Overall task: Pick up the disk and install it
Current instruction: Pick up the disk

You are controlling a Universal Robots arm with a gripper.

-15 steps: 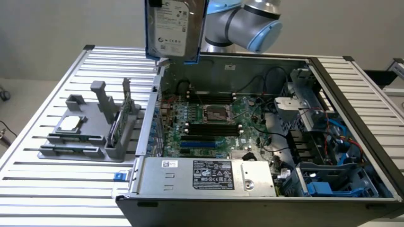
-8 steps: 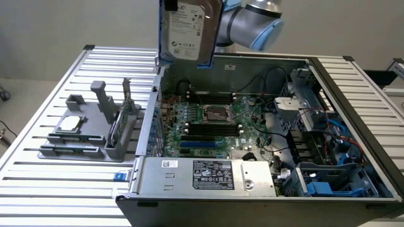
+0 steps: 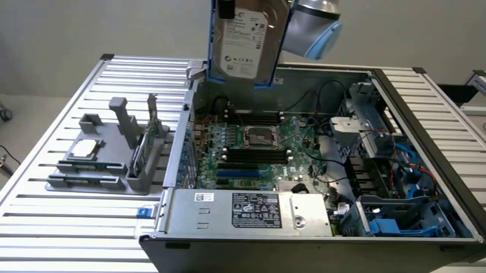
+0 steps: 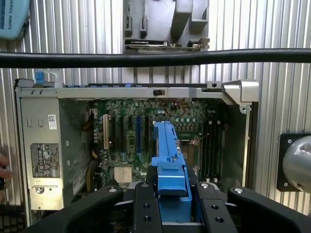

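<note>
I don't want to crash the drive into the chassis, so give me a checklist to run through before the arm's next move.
1. Grip on the disk: ok, clamped edge-on in the gripper.
2. Disk orientation: ok, upright, label facing the exterior camera.
3. Case open: ok, motherboard exposed.
4. Drive bay free: cannot tell, blue parts partly hide it.
5. Black cable clear of the arm: cannot tell.

A silver joint (image 3: 304, 12) is capped in light blue, lettering printed on the cap (image 4: 12, 19). The gripper (image 4: 175, 206) is made of black, screw-studded fingers (image 4: 146, 213), and a black cable (image 4: 155, 59) is seen
</note>
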